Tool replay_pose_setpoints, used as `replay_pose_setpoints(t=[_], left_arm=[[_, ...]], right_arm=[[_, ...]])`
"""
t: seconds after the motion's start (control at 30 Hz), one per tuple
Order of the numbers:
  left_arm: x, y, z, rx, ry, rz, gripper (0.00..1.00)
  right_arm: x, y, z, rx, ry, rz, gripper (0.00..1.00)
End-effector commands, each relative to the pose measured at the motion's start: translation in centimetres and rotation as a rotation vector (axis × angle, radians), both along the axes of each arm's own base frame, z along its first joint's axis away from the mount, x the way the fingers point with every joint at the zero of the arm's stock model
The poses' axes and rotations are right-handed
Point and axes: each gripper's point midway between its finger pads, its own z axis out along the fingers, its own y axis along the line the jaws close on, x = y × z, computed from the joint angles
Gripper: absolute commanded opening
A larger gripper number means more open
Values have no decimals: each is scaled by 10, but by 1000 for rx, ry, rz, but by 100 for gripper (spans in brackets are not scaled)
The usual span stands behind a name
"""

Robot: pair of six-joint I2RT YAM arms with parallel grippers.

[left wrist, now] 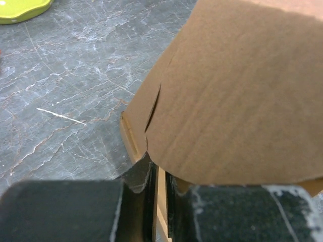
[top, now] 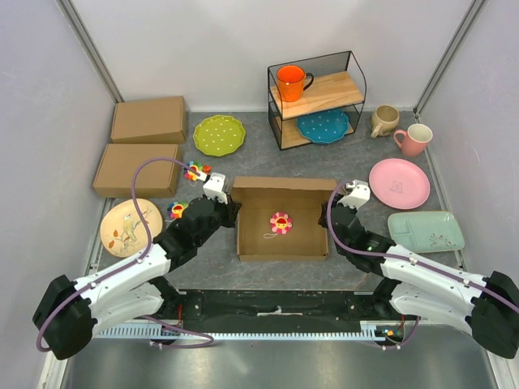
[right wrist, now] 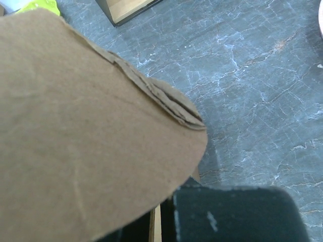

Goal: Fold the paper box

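Where the grey marbled tabletop [top: 268, 275] is widest, at its middle, the paper box [top: 280, 239] sits as a shallow brown tray with its walls raised and its far flap standing behind. A small flower-shaped piece [top: 280, 222] with a red centre lies on the floor of the box.

The left hand [top: 234, 212] is at the box's left wall. In its wrist view a thin cardboard edge runs between the two dark fingers [left wrist: 65, 212], which are clenched on it, and a rounded flap fills the right of that view. The right hand [top: 328, 215] is at the box's right wall. Its wrist view shows a cardboard strip pinched beside the dark finger [right wrist: 237, 212], with a rounded flap covering most of the left side, so this hand too is grasping the box.

Two closed cardboard boxes [top: 136, 169] lie at the far left, with a green plate [top: 219, 134] just to their right. A wire shelf [top: 350, 81] at the far side carries an orange mug [top: 292, 81] above and a teal plate [top: 323, 126] below. Right of it stand a beige mug [top: 384, 120] and a pink mug [top: 414, 139]. A pink plate [top: 399, 182] and a pale green tray [top: 426, 231] lie on the right, and a round patterned plate [top: 130, 227] lies on the left.
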Motion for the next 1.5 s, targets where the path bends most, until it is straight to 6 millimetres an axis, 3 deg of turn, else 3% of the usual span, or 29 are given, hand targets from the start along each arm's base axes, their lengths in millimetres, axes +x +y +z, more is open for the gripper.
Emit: replay_pose_setpoints(t=[0.0, 0.07, 0.23, 0.57, 0.9, 1.1, 1.33, 1.47], left_arm=[[3, -23, 35, -99, -72, -33, 12], [1, -27, 36, -122, -81, -34, 13], [-7, -29, 17, -126, -59, -36, 14], [-25, -5, -19, -92, -6, -4, 14], [-37, 5, -50, -143, 70, 43, 16], [-41, 13, -56, -168, 76, 71, 17], [-40, 17, -53, -169, 68, 88, 20], [-38, 21, -51, -165, 55, 108, 20]], right_arm=[[-39, -10, -63, -146, 216, 67, 3], [-39, -10, -64, -135, 209, 47, 3], [-43, -8, -71, -143, 220, 44, 4], [-52, -14, -74, -129, 227, 35, 5], [-59, -18, -76, -105, 237, 34, 8], [-63, -21, -77, -95, 248, 28, 25], [-64, -22, -70, -85, 232, 33, 31], [-65, -22, -54, -71, 201, 29, 41]])
